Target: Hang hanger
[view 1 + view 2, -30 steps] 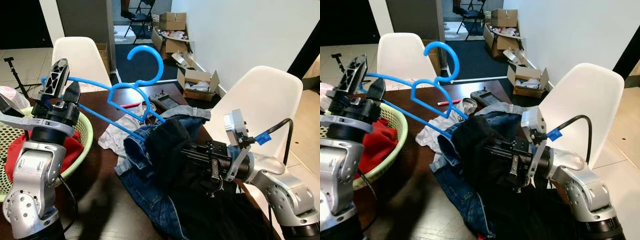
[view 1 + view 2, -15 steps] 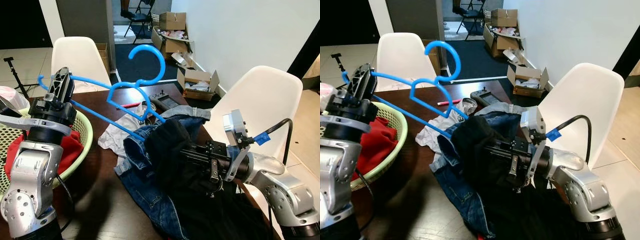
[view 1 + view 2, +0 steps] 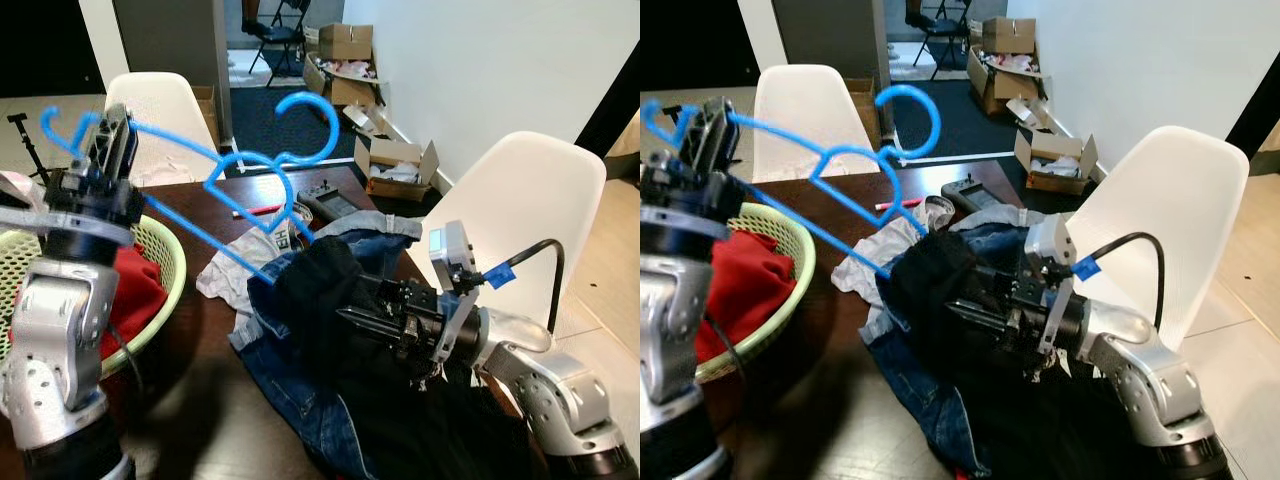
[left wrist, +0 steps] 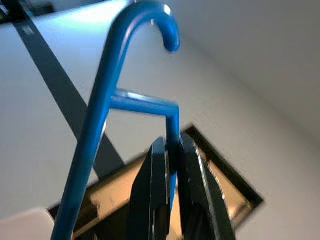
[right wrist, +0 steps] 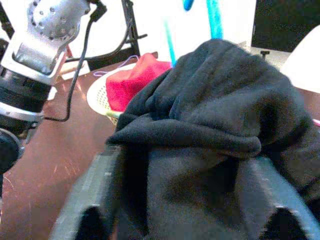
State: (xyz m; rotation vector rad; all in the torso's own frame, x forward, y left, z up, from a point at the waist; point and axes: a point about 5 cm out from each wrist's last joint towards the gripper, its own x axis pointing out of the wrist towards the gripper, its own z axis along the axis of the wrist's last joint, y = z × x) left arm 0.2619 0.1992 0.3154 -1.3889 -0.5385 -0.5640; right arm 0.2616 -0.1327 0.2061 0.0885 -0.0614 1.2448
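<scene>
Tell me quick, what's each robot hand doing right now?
Left gripper: shut on the blue hanger, held up above the table.
Right gripper: open, its fingers on either side of the black garment.

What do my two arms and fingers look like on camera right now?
Both arms are silver metal with rounded, bolted joint housings and black wrist sections. The left gripper has long black fingers. The right arm carries a small silver box, a looping black cable and a blue tape tag.
</scene>
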